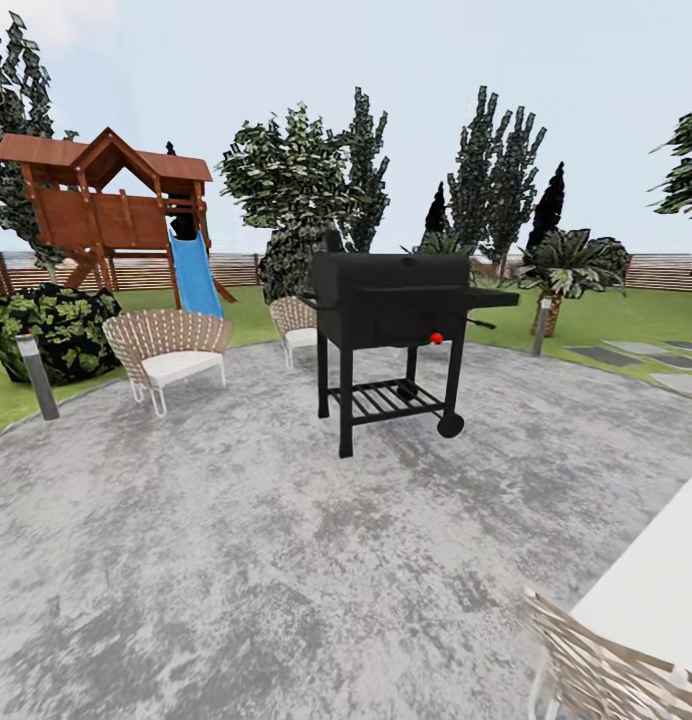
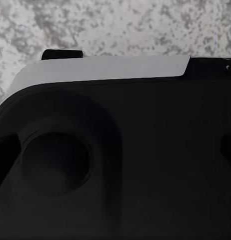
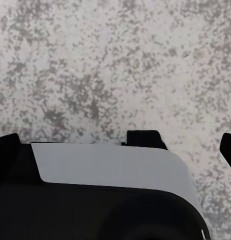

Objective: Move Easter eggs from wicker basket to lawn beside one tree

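On the grey speckled patio stands a black grill on legs with a small red knob. Just beside it are two woven chairs with white seats. Behind them is the lawn, bright green, running back to the brown wooden fence. A play house with a blue slide sits on the grass. A tree with dark blocky leaves rises behind the grill. By the near right corner is a white tabletop. Both wrist views look down past dark robot parts at the patio, so I cannot tell if either hand is apart or together.
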{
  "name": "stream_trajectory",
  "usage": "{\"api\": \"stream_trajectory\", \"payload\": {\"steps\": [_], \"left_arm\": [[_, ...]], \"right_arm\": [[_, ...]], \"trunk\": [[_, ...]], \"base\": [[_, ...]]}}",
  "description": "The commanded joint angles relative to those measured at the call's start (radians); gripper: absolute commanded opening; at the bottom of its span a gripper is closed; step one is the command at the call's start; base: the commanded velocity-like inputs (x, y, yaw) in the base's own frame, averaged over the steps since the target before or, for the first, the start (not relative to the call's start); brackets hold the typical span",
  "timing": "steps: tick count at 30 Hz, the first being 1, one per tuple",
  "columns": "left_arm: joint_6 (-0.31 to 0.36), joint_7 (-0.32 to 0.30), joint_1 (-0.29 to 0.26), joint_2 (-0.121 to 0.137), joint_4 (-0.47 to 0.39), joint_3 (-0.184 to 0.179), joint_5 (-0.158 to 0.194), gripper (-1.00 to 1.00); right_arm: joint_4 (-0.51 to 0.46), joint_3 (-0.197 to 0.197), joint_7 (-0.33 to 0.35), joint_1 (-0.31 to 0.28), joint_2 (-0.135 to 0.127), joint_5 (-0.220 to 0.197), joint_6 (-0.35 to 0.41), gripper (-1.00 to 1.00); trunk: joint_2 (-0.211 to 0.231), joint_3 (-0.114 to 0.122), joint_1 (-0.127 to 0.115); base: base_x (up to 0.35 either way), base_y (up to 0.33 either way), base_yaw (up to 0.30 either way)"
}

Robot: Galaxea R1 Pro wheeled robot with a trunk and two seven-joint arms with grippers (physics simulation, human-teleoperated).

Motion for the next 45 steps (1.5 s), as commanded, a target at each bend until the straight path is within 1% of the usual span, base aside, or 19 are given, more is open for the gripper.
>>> {"api": "stream_trajectory", "payload": {"steps": [1,9,37,45], "left_arm": [[-0.001,-0.003,0.000,0.000,-0.001,0.000,0.004,1.00],[-0.001,-0.003,0.001,0.000,-0.001,0.000,0.004,1.00],[-0.001,-0.003,0.001,0.000,-0.001,0.000,0.004,1.00],[-0.001,-0.003,0.001,0.000,-0.001,0.000,0.004,1.00]], "right_arm": [[0.001,-0.002,0.000,-0.001,0.000,0.000,-0.004,1.00],[0.001,-0.002,0.000,-0.001,-0.001,0.000,-0.004,1.00],[0.001,-0.002,0.000,-0.001,-0.001,0.000,-0.004,1.00],[0.001,-0.003,0.000,-0.001,-0.001,0.000,-0.004,1.00]], "trunk": [[0.000,-0.001,0.000],[0.000,0.003,0.000],[0.000,0.031,0.000],[0.000,0.034,0.000]], "base": [[0.279,0.235,0.000],[0.278,0.236,-0.076],[0.272,0.236,-0.179],[0.271,0.229,-0.052]]}}
